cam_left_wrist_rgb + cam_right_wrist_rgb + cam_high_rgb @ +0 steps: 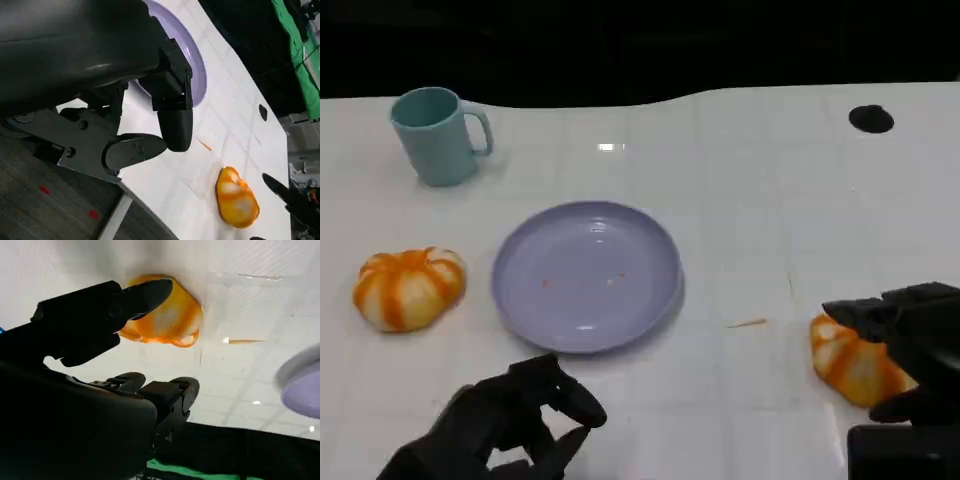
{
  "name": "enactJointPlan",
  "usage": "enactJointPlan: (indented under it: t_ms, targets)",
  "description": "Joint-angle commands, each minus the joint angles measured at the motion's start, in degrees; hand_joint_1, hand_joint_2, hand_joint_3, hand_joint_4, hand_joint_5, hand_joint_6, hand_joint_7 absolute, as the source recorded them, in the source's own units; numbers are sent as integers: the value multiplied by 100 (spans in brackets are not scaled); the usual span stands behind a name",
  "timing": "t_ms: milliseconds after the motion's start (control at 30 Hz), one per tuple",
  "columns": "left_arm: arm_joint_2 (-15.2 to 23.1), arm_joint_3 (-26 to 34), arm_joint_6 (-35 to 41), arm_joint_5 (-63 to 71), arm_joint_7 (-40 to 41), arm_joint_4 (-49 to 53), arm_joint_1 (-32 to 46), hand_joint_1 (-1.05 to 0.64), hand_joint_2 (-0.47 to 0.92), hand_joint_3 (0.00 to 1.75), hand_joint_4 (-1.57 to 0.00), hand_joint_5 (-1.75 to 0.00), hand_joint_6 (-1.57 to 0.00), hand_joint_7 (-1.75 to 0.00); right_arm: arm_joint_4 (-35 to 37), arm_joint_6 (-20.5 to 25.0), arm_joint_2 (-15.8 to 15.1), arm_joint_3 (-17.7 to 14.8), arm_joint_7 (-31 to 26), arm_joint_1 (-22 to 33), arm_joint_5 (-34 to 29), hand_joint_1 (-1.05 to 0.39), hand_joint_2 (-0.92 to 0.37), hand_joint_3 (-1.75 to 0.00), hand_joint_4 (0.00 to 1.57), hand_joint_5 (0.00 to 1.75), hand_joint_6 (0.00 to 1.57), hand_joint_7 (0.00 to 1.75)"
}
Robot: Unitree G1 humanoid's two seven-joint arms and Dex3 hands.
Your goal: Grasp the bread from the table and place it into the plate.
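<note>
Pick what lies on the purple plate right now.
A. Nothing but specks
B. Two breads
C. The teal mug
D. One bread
A: the plate holds only tiny specks, with one bread on the table to its left, the other bread to its right by the right robot hand, and the mug farther back.

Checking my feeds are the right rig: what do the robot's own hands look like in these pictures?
Both are black throughout. The left hand has a smooth, glossy rounded shell, flat matte link plates with small round screws, and blocky fingers ending in rounded tips. The right hand has angular, boxy segments and tapered fingers. No cables or markings are visible.
</note>
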Motion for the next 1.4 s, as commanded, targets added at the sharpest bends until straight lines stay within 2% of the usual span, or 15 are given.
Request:
enactJointPlan:
  t_ms: [33, 333, 533, 667, 767, 800, 833, 900, 933, 967, 1000, 1033, 1100, 1300, 1400]
  targets:
    - [45, 27, 83, 19, 16, -131, 33, -25, 82, 62, -60, -174, -63, -127, 643, 155, 43, 227, -96, -375, -52, -53, -87, -2, 24, 16, 38, 2]
    - [54, 29, 70, -1, -3, -197, 73, -25, 81, 63, -62, -175, -63, -127, 2022, 286, 285, 533, -294, -956, 342, -48, -91, -3, 28, 14, 45, 3]
    - [87, 25, 95, 46, 1, -266, 94, -26, 82, 62, -62, -175, -63, -127, 2695, 432, 483, 609, -317, -1300, 802, -47, -92, -16, 32, 11, 52, 4]
    - [72, 31, 105, -3, -6, -305, 123, -25, 82, 62, -62, -175, -63, -127, 3118, 404, 616, 668, -698, -1476, 945, -45, -92, -23, 41, 13, 63, 7]
    - [65, 22, 123, 2, 0, -320, 129, -25, 82, 62, -62, -175, -63, -127, 3414, 247, 773, 597, -1411, -1521, 1071, -40, -92, -22, 55, 13, 79, 9]
    - [62, 19, 139, 1, 0, -333, 132, -25, 82, 62, -63, -175, -63, -127, 3554, 96, 855, 541, -1894, -1524, 1100, -33, -92, -18, 74, 28, 94, 13]
    - [61, 16, 149, 1, -1, -342, 133, -24, 82, 63, -63, -175, -63, -127, 3671, -37, 901, 512, -2271, -1533, 1121, -29, -92, -15, 76, 63, 105, 13]
    - [55, 12, 160, -3, 0, -357, 134, -24, 81, 63, -64, -175, -63, -127, 3927, -336, 923, 522, -2965, -1584, 1087, -21, -92, -16, 75, 119, 121, 14]
    - [52, 11, 167, -7, 0, -363, 134, -24, 81, 63, -64, -175, -63, -127, 4037, -460, 918, 540, -3197, -1614, 1080, -17, -86, -29, 76, 142, 123, 22]
    - [51, 11, 174, -10, 0, -368, 135, -24, 81, 63, -64, -175, -63, -127, 4130, -553, 913, 557, -3362, -1642, 1083, -14, -74, -51, 76, 153, 120, 34]
    - [49, 8, 167, -4, 4, -365, 133, -24, 81, 63, -64, -175, -63, -127, 4210, -727, 915, 541, -3578, -1667, 1125, -13, -65, -69, 76, 159, 115, 47]
    - [48, 5, 163, 1, 8, -363, 132, -24, 81, 64, -64, -175, -63, -127, 4267, -844, 917, 534, -3730, -1691, 1152, -10, -56, -90, 86, 168, 103, 91]
    - [44, -2, 163, 11, 15, -367, 130, -24, 81, 64, -64, -175, -63, -127, 4352, -1023, 916, 531, -3953, -1747, 1184, -10, -48, -104, 91, 173, 90, 122]
    - [38, -4, 150, 19, 25, -361, 125, -24, 81, 64, -63, -175, -63, -128, 4364, -1313, 945, 512, -4223, -1817, 1311, -12, -42, -110, 92, 175, 86, 134]
    - [49, -12, 167, 44, 27, -381, 147, -24, 81, 64, -63, -175, -63, -127, 4269, -1465, 933, 513, -4254, -1796, 1373, -12, -37, -118, 92, 175, 80, 151]
